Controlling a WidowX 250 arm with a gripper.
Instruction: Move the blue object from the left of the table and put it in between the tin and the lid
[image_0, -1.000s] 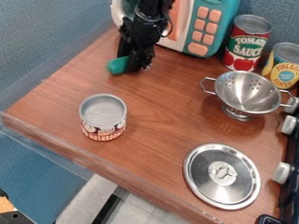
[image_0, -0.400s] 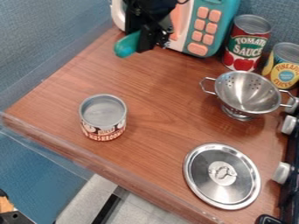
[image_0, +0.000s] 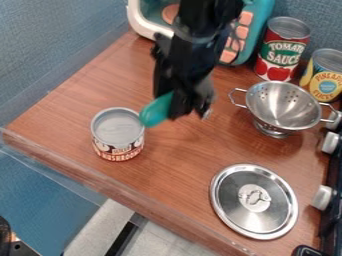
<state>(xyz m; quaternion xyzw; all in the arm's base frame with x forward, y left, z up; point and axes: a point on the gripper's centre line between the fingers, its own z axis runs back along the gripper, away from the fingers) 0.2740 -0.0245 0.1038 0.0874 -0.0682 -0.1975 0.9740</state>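
We see the claw (image_0: 182, 109) clamped on the blue object (image_0: 155, 110), long axis slanting down-left, rounded end toward the tin (image_0: 118, 137).

Teal-and-white microwave (image_0: 141, 21) with salmon buttons (image_0: 233, 44).
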